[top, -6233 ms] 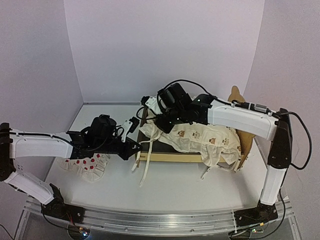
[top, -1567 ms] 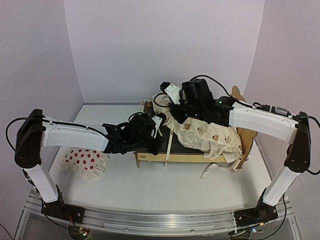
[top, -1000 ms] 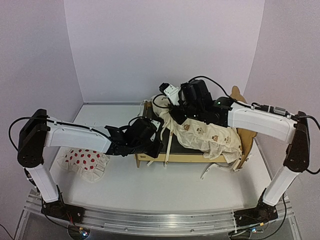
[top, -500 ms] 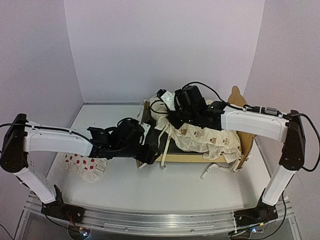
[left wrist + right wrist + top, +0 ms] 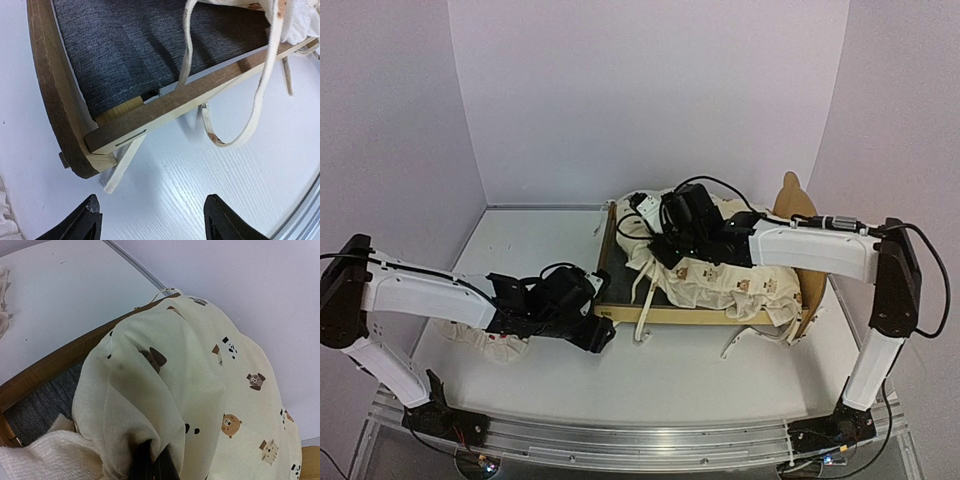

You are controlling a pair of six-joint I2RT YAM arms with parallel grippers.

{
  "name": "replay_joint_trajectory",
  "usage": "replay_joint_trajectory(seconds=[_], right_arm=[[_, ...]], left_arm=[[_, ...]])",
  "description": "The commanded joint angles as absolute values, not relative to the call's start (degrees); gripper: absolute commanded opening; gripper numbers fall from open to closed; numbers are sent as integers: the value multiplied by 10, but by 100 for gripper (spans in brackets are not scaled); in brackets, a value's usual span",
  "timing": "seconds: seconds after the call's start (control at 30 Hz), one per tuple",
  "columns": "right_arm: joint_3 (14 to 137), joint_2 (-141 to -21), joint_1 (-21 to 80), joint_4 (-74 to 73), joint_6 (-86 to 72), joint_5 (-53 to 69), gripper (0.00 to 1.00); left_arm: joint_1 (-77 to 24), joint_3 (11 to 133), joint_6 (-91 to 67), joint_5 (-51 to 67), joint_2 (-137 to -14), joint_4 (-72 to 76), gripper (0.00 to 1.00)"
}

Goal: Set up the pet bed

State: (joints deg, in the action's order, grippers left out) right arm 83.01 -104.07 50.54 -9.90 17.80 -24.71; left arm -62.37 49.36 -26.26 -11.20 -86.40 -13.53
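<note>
A: What is the room like?
B: White table [image 5: 700, 375] w/ fine wood grain, pale lilac walls [image 5: 650, 100] on three sides
A: And the pet bed [image 5: 692, 315]?
B: It stands middle-right on the table, headboard [image 5: 792, 195] to the right. Pale plywood frame, curved foot end, base of dark grey woven cloth. A cream quilt [image 5: 725, 278] w/ small animal prints lies bunched on it, and its flat ties [image 5: 642, 300] hang over the near side
A: The grippers?
B: The left gripper [image 5: 152, 202] has its fingers apart and holds nothing, just above the table beside the bed's near-left corner. The right gripper [image 5: 155, 457] is clamped on a fold of the quilt, over the foot end
A: Anything only one cam shows?
B: Top cam only: the pillow's red dots [image 5: 498, 346], half under the left arm. Left wrist cam only: a slot [image 5: 131, 138] in the frame's corner, and the weave of the cloth. Right wrist cam only: the prints include dogs
</note>
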Motion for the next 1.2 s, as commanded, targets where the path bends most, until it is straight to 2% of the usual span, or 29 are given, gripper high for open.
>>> replay_joint_trajectory(seconds=[0.0, 0.33, 0.77, 1.17], right_arm=[[821, -1058, 503, -92, 166, -251, 0], [824, -1075, 503, -94, 163, -249, 0], [830, -1084, 503, -104, 153, -242, 0], [846, -1105, 504, -112, 144, -236, 0]], left_arm=[[-626, 486, -274, -140, -890, -123, 70], [-616, 493, -257, -139, -971, -112, 64], [-609, 505, -256, -183, -1011, -125, 56], [-613, 518, -248, -140, -935, -181, 79]])
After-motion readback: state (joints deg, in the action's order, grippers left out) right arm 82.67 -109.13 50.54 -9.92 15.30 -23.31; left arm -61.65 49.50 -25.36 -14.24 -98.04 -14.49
